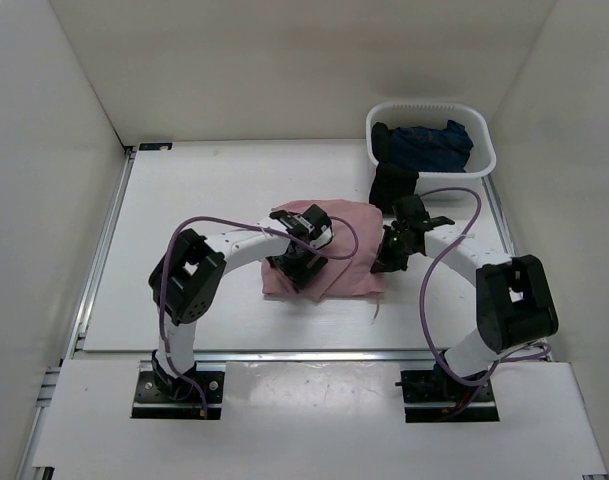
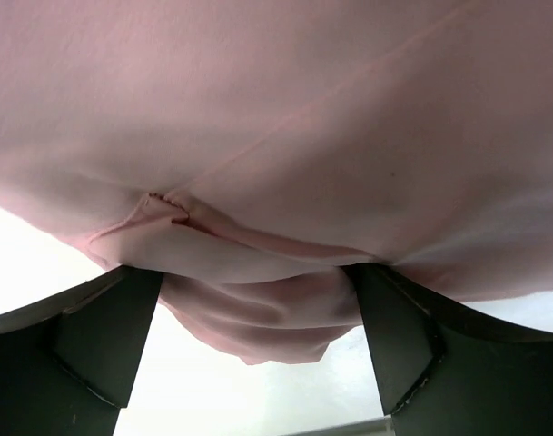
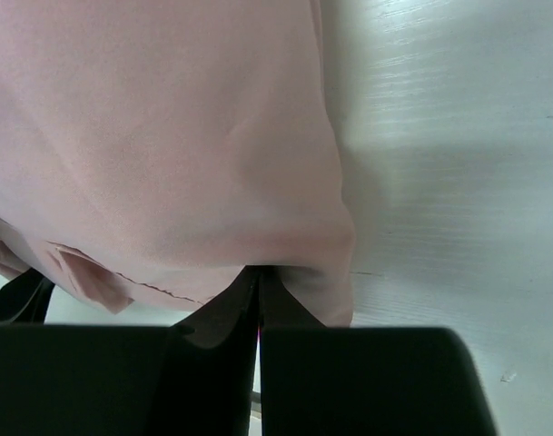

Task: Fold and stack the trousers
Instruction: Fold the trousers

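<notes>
The trousers (image 1: 334, 250) lie about the middle of the bench (image 1: 184, 200), folded into a rough pink rectangle with a few wrinkles, and a thin drawstring (image 1: 374, 312) trails off their near right corner onto the bare surface. The left pincer (image 1: 296, 266) is down over the near left part of the bundle. From its wrist camera the two dark fingers (image 2: 103, 345) stand well apart, with a soft bunched fold of the pink cloth (image 2: 258, 318) sagging between them, and I can't say whether they press on it. The right pincer (image 1: 392, 260) sits at the right edge of the trousers. Up close its fingers (image 3: 212, 318) are drawn together with only a hairline gap, nipping the hem of the fabric (image 3: 167, 136) at their tips. In the far right corner of the bench stands a white basket (image 1: 482, 150) holding dark navy garments (image 1: 434, 145), and a black piece (image 1: 394, 182) hangs over its near left rim.
</notes>
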{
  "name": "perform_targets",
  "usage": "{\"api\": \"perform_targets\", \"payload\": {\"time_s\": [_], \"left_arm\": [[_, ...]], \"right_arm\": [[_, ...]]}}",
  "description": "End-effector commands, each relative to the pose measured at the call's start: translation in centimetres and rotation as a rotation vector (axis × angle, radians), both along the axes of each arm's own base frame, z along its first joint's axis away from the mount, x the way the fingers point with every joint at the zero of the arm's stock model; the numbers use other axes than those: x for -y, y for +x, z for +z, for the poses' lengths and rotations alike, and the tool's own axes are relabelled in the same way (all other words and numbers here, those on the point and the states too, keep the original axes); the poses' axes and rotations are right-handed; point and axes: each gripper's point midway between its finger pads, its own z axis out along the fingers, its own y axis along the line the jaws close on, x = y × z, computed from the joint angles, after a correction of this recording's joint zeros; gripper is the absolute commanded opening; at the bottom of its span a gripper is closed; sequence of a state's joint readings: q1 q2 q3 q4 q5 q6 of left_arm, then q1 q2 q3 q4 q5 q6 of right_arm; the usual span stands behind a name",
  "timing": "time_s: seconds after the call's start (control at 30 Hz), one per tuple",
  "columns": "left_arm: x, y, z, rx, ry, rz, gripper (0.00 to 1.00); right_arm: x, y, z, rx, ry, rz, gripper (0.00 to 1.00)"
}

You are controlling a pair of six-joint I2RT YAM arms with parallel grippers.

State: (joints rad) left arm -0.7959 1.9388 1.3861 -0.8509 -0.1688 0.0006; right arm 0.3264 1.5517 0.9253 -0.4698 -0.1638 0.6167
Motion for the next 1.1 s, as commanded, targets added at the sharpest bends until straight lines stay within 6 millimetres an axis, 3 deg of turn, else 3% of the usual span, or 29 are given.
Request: {"api": "perform_targets", "payload": {"time_s": [0.0,0.07,0.13,0.17,0.2,0.27,0.33,0.37,0.43,0.47,0.53,0.57,0.63,0.67,0.73,0.77,0.87,0.93,1.07], "left_arm": [[1.1,2.4,3.2,0.168,-0.041,0.011,1.00],[1.4,3.6,5.5,0.237,-0.063,0.025,1.00],[1.7,4.1,8.6,0.295,-0.113,0.033,1.00],[2.0,4.4,10.6,0.320,-0.140,0.036,1.00],[2.1,4.5,12.1,0.343,-0.165,0.038,1.00],[2.0,4.9,16.9,0.421,-0.248,0.055,1.00],[0.5,5.9,19.8,0.479,-0.293,0.102,1.00],[-2.4,7.4,21.7,0.534,-0.298,0.180,1.00],[-6.5,9.3,23.2,0.588,-0.279,0.291,1.00],[-11.6,11.1,23.9,0.630,-0.235,0.421,1.00],[-17.2,11.9,22.8,0.625,-0.176,0.552,1.00],[-22.3,12.2,22.1,0.615,-0.140,0.671,1.00],[-26.7,11.4,20.7,0.573,-0.100,0.775,1.00],[-30.3,10.5,20.0,0.549,-0.071,0.864,1.00],[-33.1,9.1,18.3,0.500,-0.049,0.938,1.00],[-35.5,7.9,17.6,0.475,-0.031,1.006,1.00],[-38.8,5.3,15.4,0.416,-0.004,1.112,1.00],[-39.5,4.1,14.5,0.390,0.000,1.141,1.00],[-40.5,3.3,14.2,0.378,-0.048,1.181,1.00]], "right_arm": [[0.4,0.1,0.7,0.020,-0.003,0.028,0.00],[1.2,0.4,1.9,0.038,-0.035,0.024,0.00],[2.3,0.7,3.9,0.080,-0.060,0.029,0.27],[3.0,0.8,5.0,0.081,-0.067,0.021,0.66],[3.6,0.9,6.2,0.106,-0.068,0.019,0.79],[4.8,1.2,7.5,0.115,-0.074,0.018,0.94],[5.9,1.1,9.7,0.115,-0.086,0.007,0.98],[7.2,1.4,10.3,0.125,-0.111,-0.020,0.99],[8.2,1.4,11.6,0.132,-0.116,-0.046,0.99],[9.4,1.6,12.0,0.148,-0.127,-0.086,0.99],[10.7,1.5,12.6,0.156,-0.144,-0.126,0.99],[11.9,1.8,13.2,0.177,-0.156,-0.169,0.99],[13.8,1.7,13.4,0.177,-0.178,-0.219,0.99],[14.5,1.6,13.6,0.186,-0.188,-0.243,0.99],[16.1,1.7,13.9,0.185,-0.197,-0.288,0.99],[16.5,1.6,14.2,0.194,-0.198,-0.304,0.99],[18.6,1.5,15.1,0.211,-0.217,-0.365,0.99],[19.8,1.5,15.5,0.219,-0.227,-0.394,0.99],[20.1,1.3,15.4,0.209,-0.228,-0.407,0.99]]}}
